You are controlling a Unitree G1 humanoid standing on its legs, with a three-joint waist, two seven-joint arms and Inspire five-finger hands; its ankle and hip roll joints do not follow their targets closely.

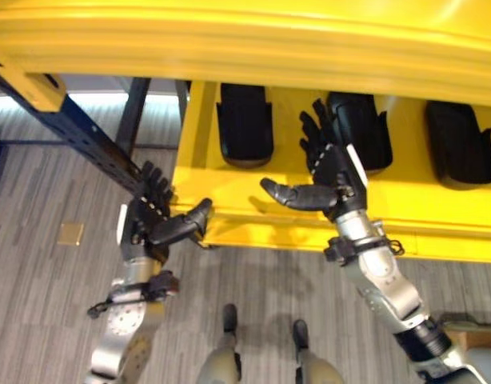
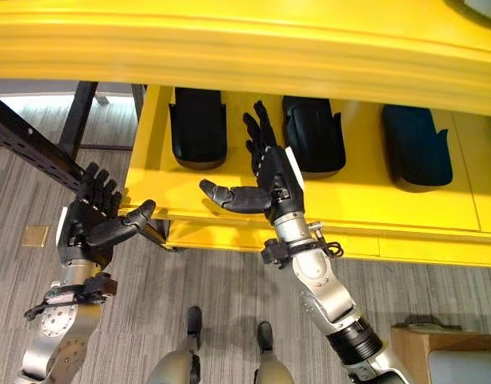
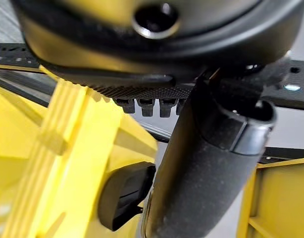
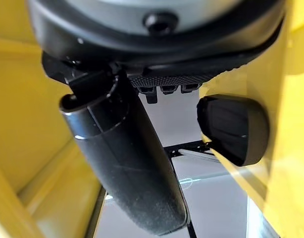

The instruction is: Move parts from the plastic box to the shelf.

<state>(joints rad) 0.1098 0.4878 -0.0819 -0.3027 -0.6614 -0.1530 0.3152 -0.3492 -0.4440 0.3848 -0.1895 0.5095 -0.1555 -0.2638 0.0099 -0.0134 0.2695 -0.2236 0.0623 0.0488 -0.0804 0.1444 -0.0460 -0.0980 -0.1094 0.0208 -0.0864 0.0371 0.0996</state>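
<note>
Parts (image 1: 245,124) lengthwise into yellow shelf (image 1: 437,210)

Bright, even light on the yellow shelf (image 1: 309,210); soft shadows fall beneath each robot hand (wrist views blur badly close in), and the head views curve at the edges.

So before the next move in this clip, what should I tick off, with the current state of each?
1. Left hand free: ok, fingers straight, holding nothing.
2. Right hand free: ok, fingers spread, thumb out, holding nothing.
3. Parts on the yellow shelf: ok, three black parts lie in a row.
4. Right hand clear of the middle part: cannot tell, it overlaps the part's edge in the eye views.
5. Left hand clear of the dark rack post: cannot tell, the fingers sit right beside it.
</note>
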